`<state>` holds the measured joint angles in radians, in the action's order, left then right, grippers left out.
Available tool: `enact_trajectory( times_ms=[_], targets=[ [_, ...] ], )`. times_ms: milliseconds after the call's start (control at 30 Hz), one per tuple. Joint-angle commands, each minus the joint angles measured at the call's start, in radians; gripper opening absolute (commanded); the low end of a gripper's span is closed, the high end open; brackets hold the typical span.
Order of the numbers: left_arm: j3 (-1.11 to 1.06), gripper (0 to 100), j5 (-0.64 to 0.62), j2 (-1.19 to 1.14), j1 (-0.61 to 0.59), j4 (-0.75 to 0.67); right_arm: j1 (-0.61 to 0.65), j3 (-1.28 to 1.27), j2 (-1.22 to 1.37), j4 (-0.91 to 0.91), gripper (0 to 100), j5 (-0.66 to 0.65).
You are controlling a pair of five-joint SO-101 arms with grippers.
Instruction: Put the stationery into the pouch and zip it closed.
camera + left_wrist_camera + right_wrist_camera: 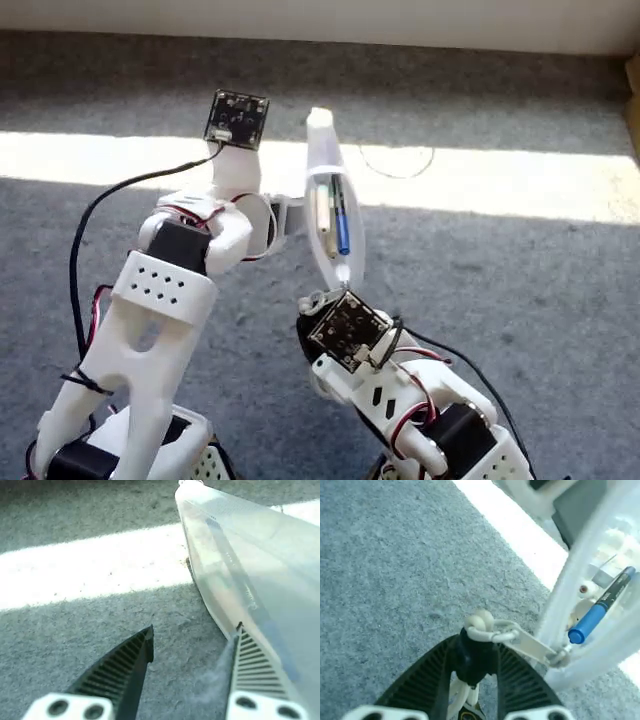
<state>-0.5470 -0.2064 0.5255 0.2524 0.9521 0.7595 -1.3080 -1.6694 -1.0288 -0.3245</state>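
A translucent pouch (pixel 325 165) is held on edge over the grey carpet, open mouth up, with a blue pen (pixel 343 232) and a white stick (pixel 322 212) inside. In the right wrist view the blue pen (pixel 600 611) shows through the pouch's open mouth. My right gripper (pixel 340 282) is at the pouch's near end, shut (pixel 476 652) on the zipper pull (pixel 481 626), a white knotted cord with a dark bead. My left gripper (pixel 290 215) stands open (pixel 195 630) at the pouch's left side. One of its fingers (pixel 252 665) rests against the pouch (pixel 250 555), with bare carpet between the two.
A bright band of sunlight (pixel 500 180) crosses the carpet under the pouch's far half. A thin wire loop (pixel 400 165) lies just right of the pouch. A pale wall edge (pixel 400 20) runs along the back.
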Motion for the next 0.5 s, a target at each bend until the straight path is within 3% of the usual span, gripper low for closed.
enact_trajectory(
  times_ms=[0, 233, 367, 467],
  targets=[
    [0.062, 25, -0.005, 0.028, 0.105, -0.051, 0.005, 0.061, 0.022, -0.002, 0.5, -0.002],
    [0.07, 25, 0.0, 0.036, 0.151, -0.071, 0.001, 0.053, -0.176, -0.064, 0.5, -0.002],
    [0.07, 25, 0.003, 0.038, 0.145, -0.063, -0.001, 0.056, -0.148, -0.071, 0.5, -0.002],
    [0.07, 25, 0.077, 0.038, 0.145, -0.061, -0.004, 0.051, -0.154, -0.061, 0.5, 0.0]
  ],
)
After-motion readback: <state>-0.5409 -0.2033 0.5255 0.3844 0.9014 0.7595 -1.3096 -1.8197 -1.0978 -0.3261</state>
